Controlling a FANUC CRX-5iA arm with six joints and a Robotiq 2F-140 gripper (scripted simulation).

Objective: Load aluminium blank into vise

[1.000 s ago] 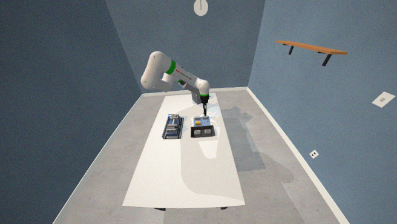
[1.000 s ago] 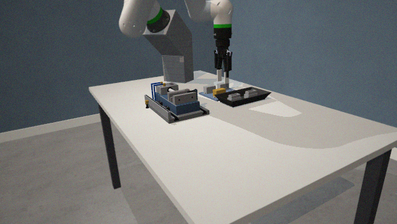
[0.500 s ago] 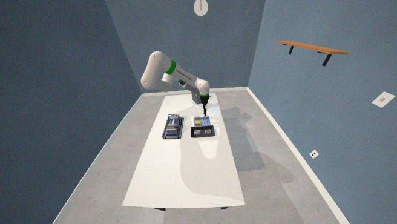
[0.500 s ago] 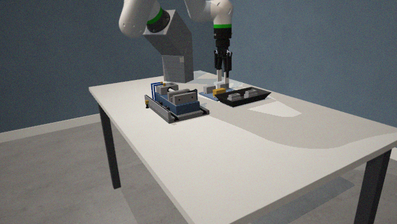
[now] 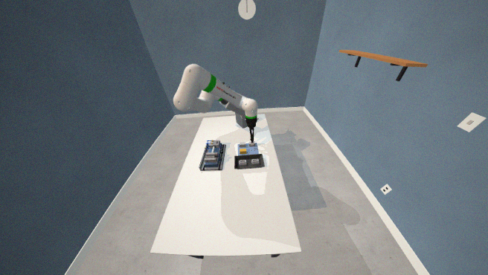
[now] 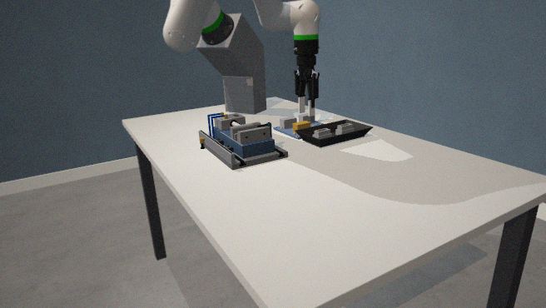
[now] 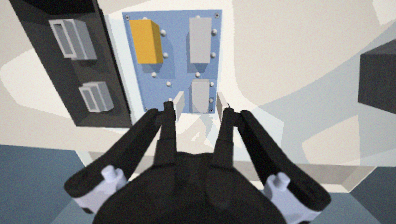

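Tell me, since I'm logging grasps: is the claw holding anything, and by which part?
Nothing is held. The claw hangs open above a grey blank on the plate, fingers either side.

The white six-joint arm with rounded, tube-like links (image 5: 193,89) is showing bright green rings at its joints and a small red marking along its forearm link. It is rising from a grey angular pedestal block (image 6: 243,75) at the table's 12 o'clock end. Below the last green ring, a black wrist section is leading into the black two-finger gripper (image 7: 198,106), whose dark linkage bars are ending in pale grey pads (image 7: 178,102) and carrying lavender-white knuckle caps.
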